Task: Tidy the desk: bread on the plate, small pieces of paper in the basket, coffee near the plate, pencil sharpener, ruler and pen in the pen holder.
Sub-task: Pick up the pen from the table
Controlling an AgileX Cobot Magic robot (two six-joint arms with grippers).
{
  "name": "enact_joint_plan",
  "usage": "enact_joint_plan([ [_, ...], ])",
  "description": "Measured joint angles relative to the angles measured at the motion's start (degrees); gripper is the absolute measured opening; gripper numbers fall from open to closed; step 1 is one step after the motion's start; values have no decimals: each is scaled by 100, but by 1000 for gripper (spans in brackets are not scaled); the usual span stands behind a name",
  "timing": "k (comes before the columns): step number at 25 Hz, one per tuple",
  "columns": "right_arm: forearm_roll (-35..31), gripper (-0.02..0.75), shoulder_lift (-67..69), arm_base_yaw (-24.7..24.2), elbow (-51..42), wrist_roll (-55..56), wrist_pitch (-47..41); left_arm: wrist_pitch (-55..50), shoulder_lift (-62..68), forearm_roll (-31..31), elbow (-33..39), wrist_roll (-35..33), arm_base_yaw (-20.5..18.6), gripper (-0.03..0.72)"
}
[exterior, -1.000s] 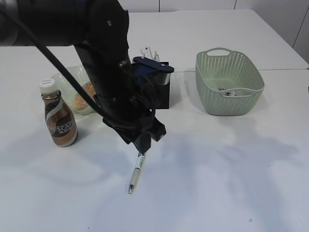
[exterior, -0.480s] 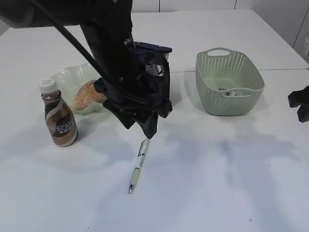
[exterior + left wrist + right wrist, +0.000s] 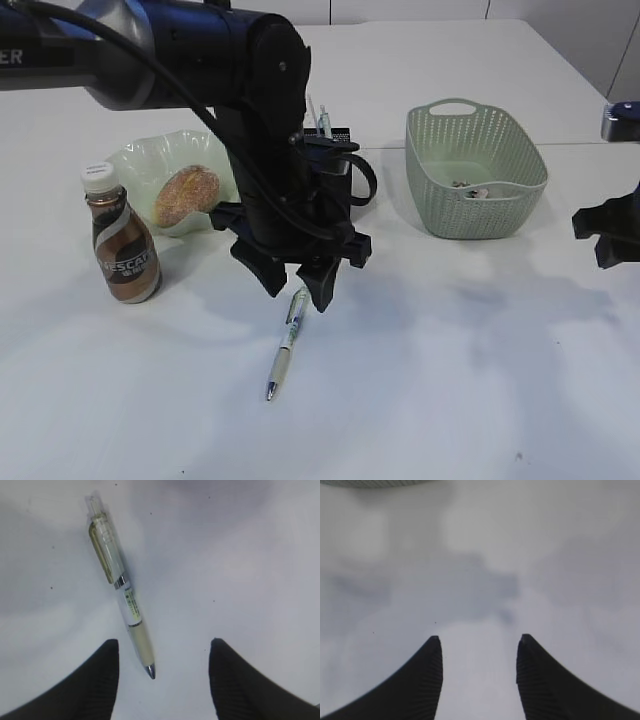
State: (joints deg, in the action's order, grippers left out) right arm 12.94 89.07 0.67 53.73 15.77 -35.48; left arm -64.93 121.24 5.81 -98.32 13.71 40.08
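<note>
The pen lies slantwise on the white desk. My left gripper hangs open over its upper end without touching it. In the left wrist view the pen lies flat, its metal tip between my left gripper's fingertips, nearer the left one. The bread rests in the plate. Just left of the plate stands the coffee. The pen holder is mostly hidden behind my left arm; thin clear items stick out of it. The pencil sharpener is hidden. My right gripper is open over bare desk.
The basket stands at the right back with small pieces of paper inside. My left arm reaches in from the far left and covers the desk's middle back. A seam in the tabletop runs behind the basket.
My left arm has turned, uncovering the bread and plate, and its jaws now stand wider over the pen's upper end. The pen has not moved. My right gripper has come into view at the right edge.
</note>
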Motion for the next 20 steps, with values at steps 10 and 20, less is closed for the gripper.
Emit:
enact_joint_plan([
  [10,22,389,29,0,0,23,104,236,139,-51,-12,76,0,405],
  [20,22,389,29,0,0,23,129,473,418,-461,-12,511,-72,407],
])
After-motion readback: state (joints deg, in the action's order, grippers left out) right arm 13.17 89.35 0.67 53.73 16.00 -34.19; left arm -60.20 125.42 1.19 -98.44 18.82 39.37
